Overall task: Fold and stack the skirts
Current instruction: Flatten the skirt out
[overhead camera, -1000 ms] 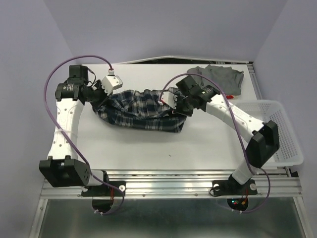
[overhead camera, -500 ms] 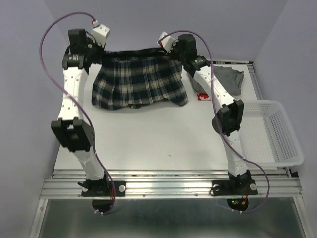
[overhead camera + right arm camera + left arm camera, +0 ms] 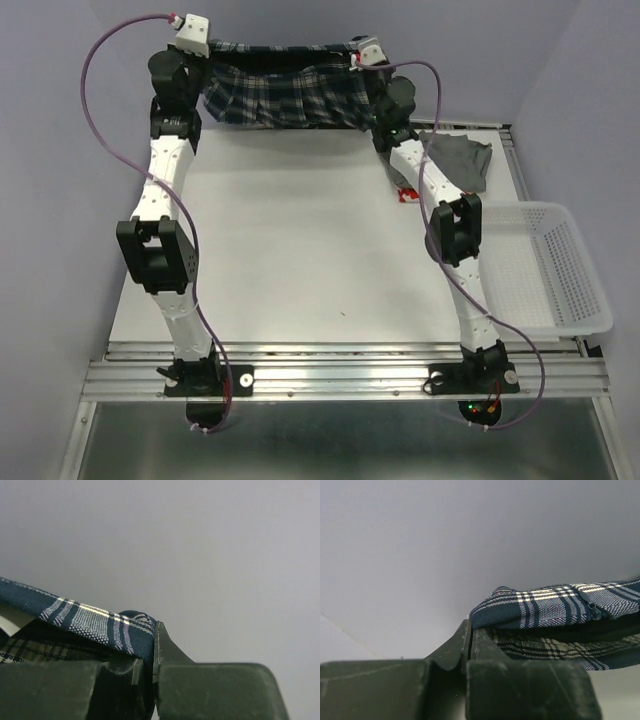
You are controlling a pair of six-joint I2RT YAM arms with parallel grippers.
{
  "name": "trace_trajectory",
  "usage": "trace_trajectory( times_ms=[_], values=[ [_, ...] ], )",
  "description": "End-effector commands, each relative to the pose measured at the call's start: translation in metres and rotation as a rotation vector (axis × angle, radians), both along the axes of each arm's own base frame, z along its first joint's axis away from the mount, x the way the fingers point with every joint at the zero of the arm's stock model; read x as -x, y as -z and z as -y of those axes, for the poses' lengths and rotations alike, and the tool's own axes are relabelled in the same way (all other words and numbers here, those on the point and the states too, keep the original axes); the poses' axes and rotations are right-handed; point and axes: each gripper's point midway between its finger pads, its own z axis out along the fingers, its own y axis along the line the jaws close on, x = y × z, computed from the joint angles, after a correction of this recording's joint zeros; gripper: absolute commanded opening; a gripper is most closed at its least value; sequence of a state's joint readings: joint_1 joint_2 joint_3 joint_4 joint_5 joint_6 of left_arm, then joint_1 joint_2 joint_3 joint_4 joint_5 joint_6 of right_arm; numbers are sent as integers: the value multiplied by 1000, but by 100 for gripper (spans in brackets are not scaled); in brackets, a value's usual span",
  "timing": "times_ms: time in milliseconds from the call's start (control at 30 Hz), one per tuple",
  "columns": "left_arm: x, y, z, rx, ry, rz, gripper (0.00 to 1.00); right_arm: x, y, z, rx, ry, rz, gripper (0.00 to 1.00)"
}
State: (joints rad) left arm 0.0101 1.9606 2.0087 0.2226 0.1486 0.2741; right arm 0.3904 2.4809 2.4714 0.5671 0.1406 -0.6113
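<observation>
Lifted: plaid skirt (image 3: 285, 95), top edge taut between left hand (image 3: 471, 630), right hand (image 3: 154, 630).

Hanging skirt (image 3: 285, 95): I am pinching it above the far edge of the table (image 3: 300, 260), my left gripper (image 3: 212, 46) at its left corner, my right gripper (image 3: 357, 57) at its right corner.
Lying skirt (image 3: 462, 160): is resting at the far right of the table, behind the basket (image 3: 590, 300).
Basket: is sitting at the table's right edge.
</observation>
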Motion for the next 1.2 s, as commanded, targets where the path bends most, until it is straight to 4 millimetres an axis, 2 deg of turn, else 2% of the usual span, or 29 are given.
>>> trace_trajectory(
  times_ms=[0,33,100,133,167,200,233,267,300,333,367,400,433,467,500,533,567,600,633,667,733,833,867,900,933,967,1000,1067,1167],
  values=[
    [45,-96,-58,-14,-167,325,0,23,-59,68,-180,33,197,1],
    [35,-61,-57,-32,-153,264,0,14,-24,63,-160,22,135,1],
    [26,-15,-55,-75,-140,178,0,5,20,54,-115,0,56,1],
    [21,33,-51,-91,-117,83,0,3,42,49,-95,-22,16,1],
    [19,59,-52,-104,-118,31,0,0,86,46,-59,-30,-73,1],
    [19,85,-54,-127,-121,-20,0,1,109,43,-38,-42,-122,1],
    [25,135,-54,-146,-119,-120,0,5,128,40,-6,-56,-160,1],
    [30,156,-56,-172,-124,-163,0,11,149,32,21,-77,-211,1],
    [39,168,-61,-197,-139,-191,0,28,181,28,53,-102,-288,1],
    [47,182,-63,-201,-140,-222,0,38,192,31,61,-102,-316,1],
    [62,214,-64,-201,-124,-291,0,50,202,26,82,-147,-345,1],
    [75,206,-67,-202,-125,-279,0,63,212,20,98,-175,-377,1],
    [85,209,-73,-192,-119,-286,0,83,220,24,97,-194,-422,1],
    [104,212,-77,-192,-121,-304,0,100,244,20,113,-224,-496,1],
    [112,213,-77,-200,-118,-307,0,111,226,18,117,-251,-485,1],
    [120,211,-78,-209,-116,-305,0,119,229,14,122,-263,-516,1],
    [133,224,-76,-227,-102,-338,0,128,241,11,138,-295,-583,1],
    [142,211,-75,-248,-96,-315,0,135,243,7,141,-308,-607,1],
    [151,218,-72,-274,-76,-336,0,144,243,2,152,-335,-647,1],
    [157,207,-70,-288,-74,-317,0,146,243,1,156,-344,-664,1],
    [162,206,-67,-309,-54,-329,0,144,235,0,143,-341,-688,1],
    [153,192,-71,-284,-77,-342,0,115,206,3,95,-265,-699,1],
    [139,180,-76,-264,-94,-356,0,97,186,1,76,-241,-676,1],
    [131,173,-78,-221,-109,-366,0,88,178,3,61,-211,-670,1],
    [122,147,-82,-206,-127,-364,0,82,176,6,58,-183,-688,1],
    [113,152,-83,-191,-113,-395,0,75,168,9,52,-152,-679,1],
    [112,142,-85,-186,-103,-389,0,71,151,8,46,-152,-655,1],
    [111,116,-85,-166,-92,-320,0,75,147,7,61,-160,-680,1],
    [117,82,-81,-185,-81,-237,0,79,118,12,48,-150,-631,1]
  ],
)
